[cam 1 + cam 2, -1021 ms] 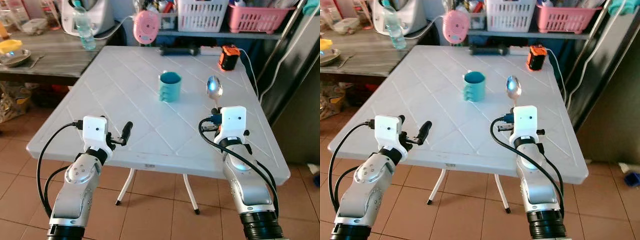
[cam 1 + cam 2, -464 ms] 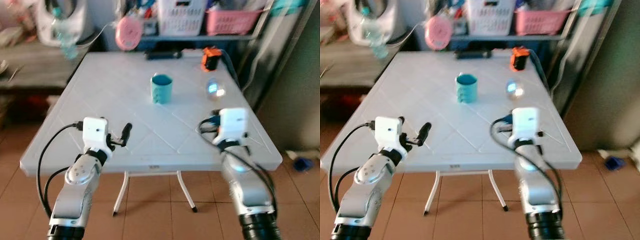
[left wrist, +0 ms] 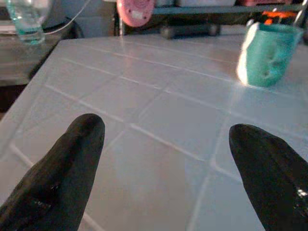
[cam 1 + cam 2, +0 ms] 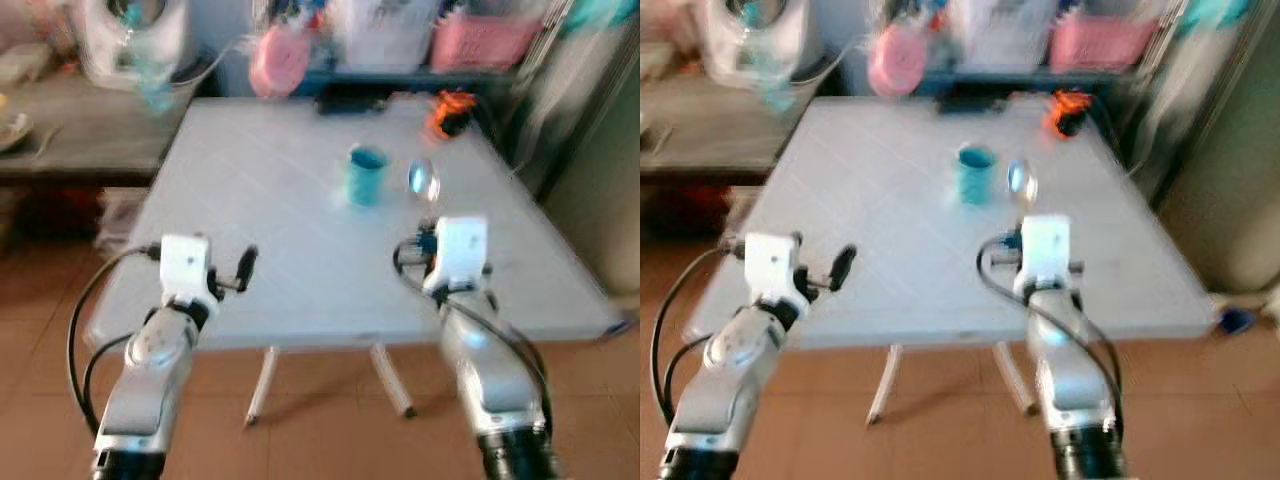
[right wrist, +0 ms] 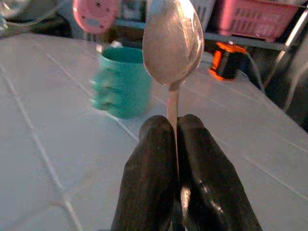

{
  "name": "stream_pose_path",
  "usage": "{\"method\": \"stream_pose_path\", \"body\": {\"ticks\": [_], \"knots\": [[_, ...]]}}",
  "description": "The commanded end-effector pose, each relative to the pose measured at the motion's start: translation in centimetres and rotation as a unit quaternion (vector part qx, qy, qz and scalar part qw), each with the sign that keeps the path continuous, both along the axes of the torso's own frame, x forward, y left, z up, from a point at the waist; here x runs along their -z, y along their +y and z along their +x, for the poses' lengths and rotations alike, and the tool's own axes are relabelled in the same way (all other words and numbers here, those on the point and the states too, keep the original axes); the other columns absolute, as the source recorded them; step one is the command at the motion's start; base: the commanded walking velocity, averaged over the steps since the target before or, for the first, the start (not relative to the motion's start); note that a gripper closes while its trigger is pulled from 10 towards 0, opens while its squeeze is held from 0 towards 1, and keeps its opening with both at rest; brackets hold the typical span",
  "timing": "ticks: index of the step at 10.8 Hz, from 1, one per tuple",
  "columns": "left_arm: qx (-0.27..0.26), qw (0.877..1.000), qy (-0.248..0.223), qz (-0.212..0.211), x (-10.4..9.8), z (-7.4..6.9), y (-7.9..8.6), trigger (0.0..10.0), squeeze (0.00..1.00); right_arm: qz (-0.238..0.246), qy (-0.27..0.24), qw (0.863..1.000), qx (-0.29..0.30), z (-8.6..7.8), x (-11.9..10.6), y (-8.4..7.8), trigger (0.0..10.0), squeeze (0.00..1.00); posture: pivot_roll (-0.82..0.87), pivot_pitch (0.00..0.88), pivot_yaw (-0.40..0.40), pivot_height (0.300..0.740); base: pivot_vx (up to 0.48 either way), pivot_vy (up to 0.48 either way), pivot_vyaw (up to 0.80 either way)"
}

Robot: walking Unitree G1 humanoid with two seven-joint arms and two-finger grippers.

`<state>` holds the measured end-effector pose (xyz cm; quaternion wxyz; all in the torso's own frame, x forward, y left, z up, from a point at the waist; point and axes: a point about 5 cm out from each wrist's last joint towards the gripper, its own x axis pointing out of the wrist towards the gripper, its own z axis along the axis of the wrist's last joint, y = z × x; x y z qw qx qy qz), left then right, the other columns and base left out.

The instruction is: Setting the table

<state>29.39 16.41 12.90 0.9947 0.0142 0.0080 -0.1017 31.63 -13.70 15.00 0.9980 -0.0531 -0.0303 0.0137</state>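
One teal mug (image 4: 367, 187) and one spoon (image 5: 173, 41) over white table (image 4: 270, 210); right claw (image 5: 177, 139) pinching spoon handle, left claw (image 3: 168, 159) spread.

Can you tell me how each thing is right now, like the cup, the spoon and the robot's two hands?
teal cup: upright on the white table, apart from both grippers
spoon: held up by its handle, bowl end pointing away from the gripper
right gripper: shut on the spoon
left gripper: open, holding nothing, over the table
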Motion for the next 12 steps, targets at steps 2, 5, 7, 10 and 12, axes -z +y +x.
{"method": "stream_pose_path", "body": {"ticks": [2,5,7,10,12], "knots": [[0.001,1.0,0.001,0.002,0.3,-0.14,-0.58,10.0,0.0,-0.004,-0.004,1.0,0.004,-0.11,-0.14,-0.64,10.0,0.0,0.06,0.023,0.026,0.74,0.0,0.48,0.0],[-0.006,1.0,-0.005,0.003,0.31,-0.12,-0.75,10.0,0.0,-0.005,-0.004,1.0,0.0,-0.09,-0.18,-0.46,10.0,0.0,0.06,0.02,0.024,0.74,0.0,0.48,0.0],[-0.018,1.0,-0.012,0.004,0.21,0.08,-0.79,10.0,0.0,-0.006,-0.006,1.0,-0.004,-0.07,-0.28,-0.36,10.0,0.0,0.06,0.017,0.022,0.74,0.0,0.48,0.0],[-0.029,0.999,-0.021,0.004,0.17,0.14,-1.0,10.0,0.0,-0.008,-0.007,1.0,-0.011,-0.01,-0.32,-0.2,10.0,0.0,0.06,0.011,0.022,0.74,0.0,0.48,0.0],[-0.031,0.999,-0.025,0.006,0.1,0.29,-1.02,10.0,0.0,-0.007,-0.005,1.0,-0.012,0.06,-0.27,-0.17,10.0,0.0,0.06,0.01,0.02,0.74,0.0,0.48,0.0]]}}
